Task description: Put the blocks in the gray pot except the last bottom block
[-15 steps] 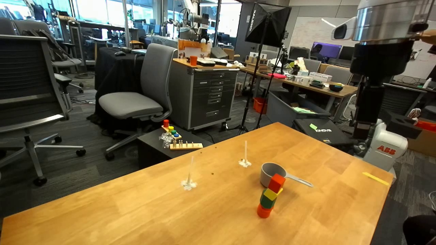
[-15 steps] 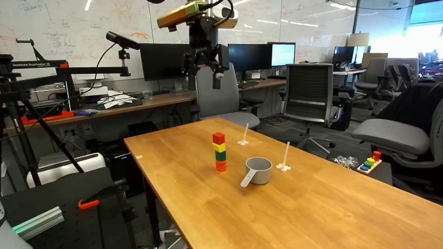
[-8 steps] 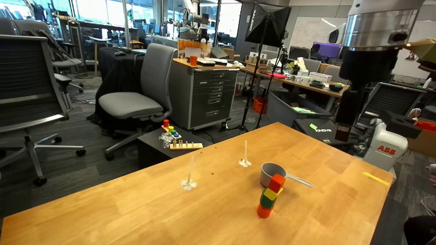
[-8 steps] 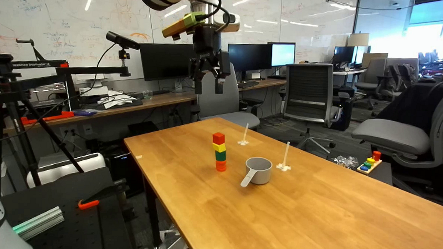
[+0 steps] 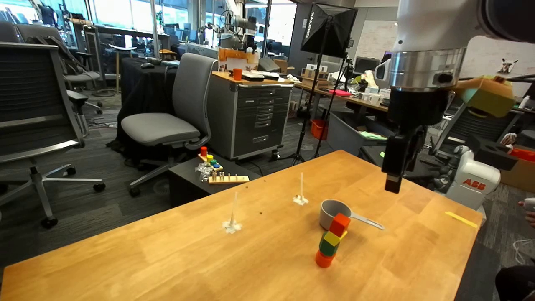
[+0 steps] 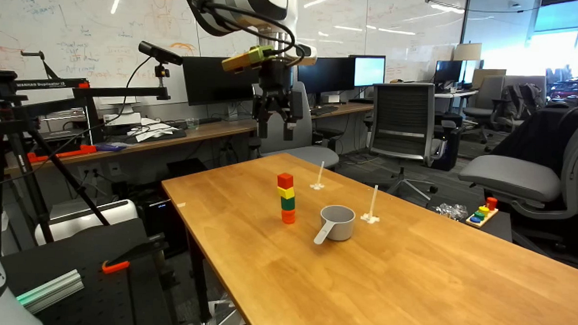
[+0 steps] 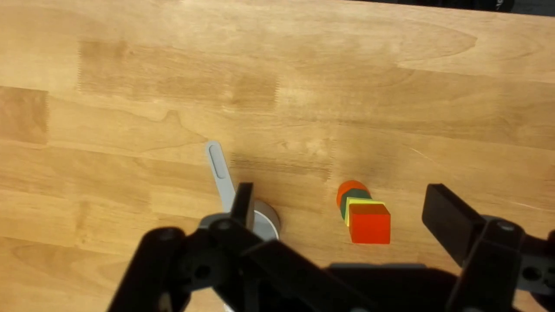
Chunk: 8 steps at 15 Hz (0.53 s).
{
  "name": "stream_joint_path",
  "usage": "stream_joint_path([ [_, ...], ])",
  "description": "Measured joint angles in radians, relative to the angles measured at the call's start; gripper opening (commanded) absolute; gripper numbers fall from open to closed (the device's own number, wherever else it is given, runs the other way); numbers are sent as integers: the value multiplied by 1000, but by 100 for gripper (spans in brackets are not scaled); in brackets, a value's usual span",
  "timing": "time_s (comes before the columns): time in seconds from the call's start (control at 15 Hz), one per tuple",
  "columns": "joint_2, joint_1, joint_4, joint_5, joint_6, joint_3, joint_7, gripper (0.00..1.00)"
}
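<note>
In an exterior view, a black camera [image 6: 160,52] sits at the left, before a whiteboard [image 6: 97,11]. The wooden bench [image 6: 239,199] begins lower down and to its right. Next comes the end effector [image 6: 275,131], pointing down, its two fingers [image 6: 263,129] well apart. Just right of it and lower, a red block [image 6: 285,180] tops an upright stack [image 6: 288,201], with a yellow block [image 6: 286,193] under it, then a green block [image 6: 288,205], and at the bottom a rounded orange-red block [image 6: 288,217] resting on the bench; in the wrist view the stack shows between the fingers. Further right stands a thin pale stick [image 6: 320,173], then the gray pot [image 6: 342,230], upright on the bench, near the stack but apart from it, its handle [image 6: 323,233] pointing to the lower left; in the wrist view a finger covers part of it. A second stick [image 6: 373,201] follows. At the far right, off the bench, a small wooden toy [image 6: 482,212] with coloured pieces lies on a black stand [image 6: 502,226].
</note>
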Motion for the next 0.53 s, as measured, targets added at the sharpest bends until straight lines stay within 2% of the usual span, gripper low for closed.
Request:
stream_joint_path([
  [0.53,19,4,18,0,0,0,5,100],
])
